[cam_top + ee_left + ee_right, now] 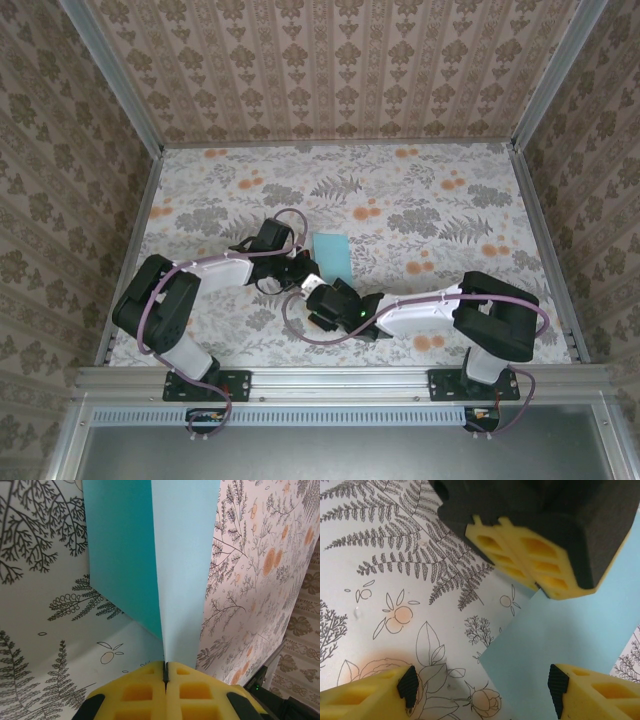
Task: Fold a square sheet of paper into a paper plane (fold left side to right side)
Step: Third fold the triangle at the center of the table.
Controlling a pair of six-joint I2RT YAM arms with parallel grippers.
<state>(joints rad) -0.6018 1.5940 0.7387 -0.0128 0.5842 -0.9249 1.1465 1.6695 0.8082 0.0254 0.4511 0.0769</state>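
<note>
Under my jaws spreads a flowered tabletop (420, 190), printed with ferns and orange blooms. Beyond them rise damask-papered walls (330, 70); behind them runs a grey metal rail (340, 382).

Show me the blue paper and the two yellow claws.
sheet of paper (332, 257), top view, its middle.
left gripper (165, 672), left wrist view, between fingertips pinching the paper.
right gripper (481, 687), right wrist view, between its open fingertips.

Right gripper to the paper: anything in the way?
Nothing visible lies between. The right gripper hangs open, straddling a corner of the paper on the table. The left gripper, shut on the paper's edge, sits close by, so room looks tight.
</note>
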